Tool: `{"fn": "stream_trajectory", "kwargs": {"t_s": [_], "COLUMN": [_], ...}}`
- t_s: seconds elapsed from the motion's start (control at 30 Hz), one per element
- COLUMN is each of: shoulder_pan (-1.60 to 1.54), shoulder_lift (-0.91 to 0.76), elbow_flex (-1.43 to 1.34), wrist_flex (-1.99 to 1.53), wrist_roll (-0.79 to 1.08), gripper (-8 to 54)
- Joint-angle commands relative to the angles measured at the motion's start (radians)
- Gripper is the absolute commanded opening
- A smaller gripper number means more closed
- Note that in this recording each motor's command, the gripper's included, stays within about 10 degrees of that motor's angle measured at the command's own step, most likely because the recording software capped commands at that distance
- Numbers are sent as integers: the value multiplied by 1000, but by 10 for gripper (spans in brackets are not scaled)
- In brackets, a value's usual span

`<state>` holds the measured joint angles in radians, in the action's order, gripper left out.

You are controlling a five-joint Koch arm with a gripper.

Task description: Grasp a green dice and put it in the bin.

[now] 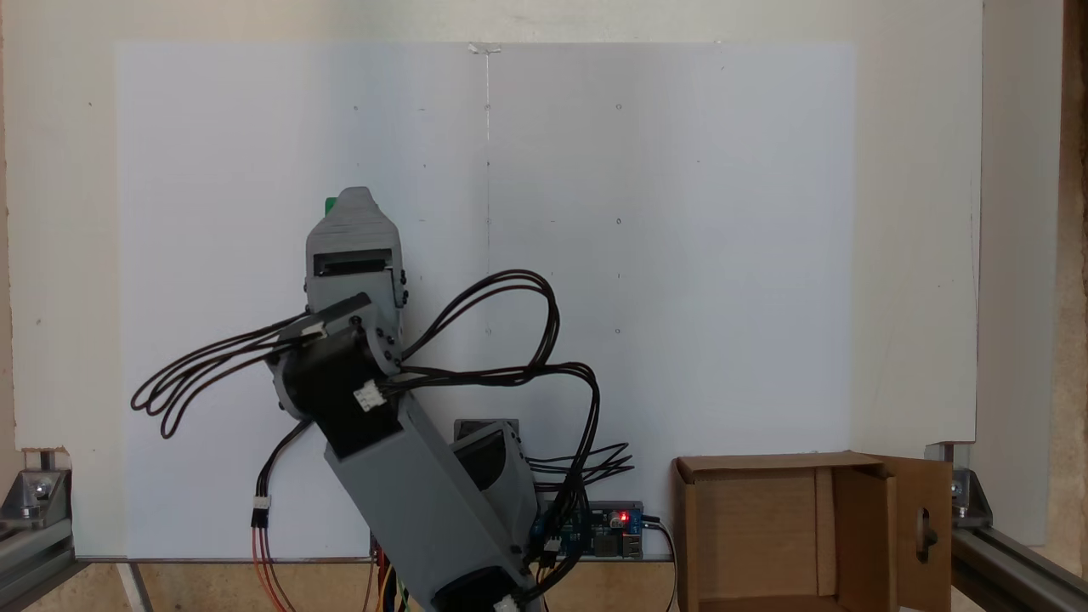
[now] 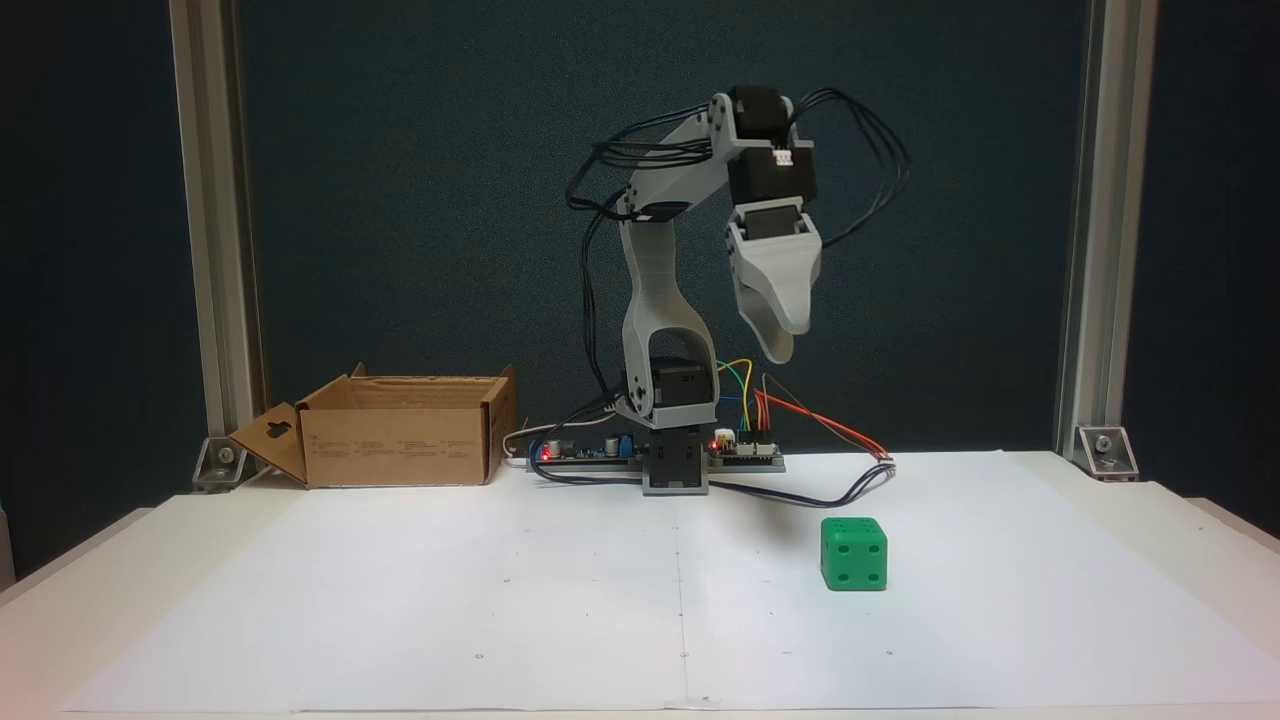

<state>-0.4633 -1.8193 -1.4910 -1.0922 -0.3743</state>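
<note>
The green dice (image 2: 854,553) rests on the white paper, right of the arm's base in a fixed view. Seen from above in a fixed view, only a sliver of the green dice (image 1: 330,205) peeks out at the left of the gripper head. My gripper (image 2: 782,348) hangs high in the air, pointing down, above and a little left of the dice. Its jaws are partly open with nothing between them. From above, the gripper (image 1: 357,200) covers most of the dice. The bin (image 2: 400,432) stands open on the far left, well away from the dice.
The bin (image 1: 807,527) sits at the bottom right of a fixed view, its handle-hole flap folded outward. Controller boards (image 2: 745,450) and loose wires (image 2: 830,425) lie by the arm's base. Aluminium frame posts (image 2: 1090,230) stand at the table's corners.
</note>
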Motion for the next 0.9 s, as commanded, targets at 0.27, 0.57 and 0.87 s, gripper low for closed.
{"fn": "stream_trajectory", "kwargs": {"t_s": [0.27, 0.57, 0.87], "shoulder_pan": [-83, -109, -109], "shoulder_lift": [104, 195, 262], "elbow_flex": [124, 164, 164], "wrist_flex": [21, 51, 101], "wrist_roll": [-238, -364, -364], "gripper": [431, 432, 433]}}
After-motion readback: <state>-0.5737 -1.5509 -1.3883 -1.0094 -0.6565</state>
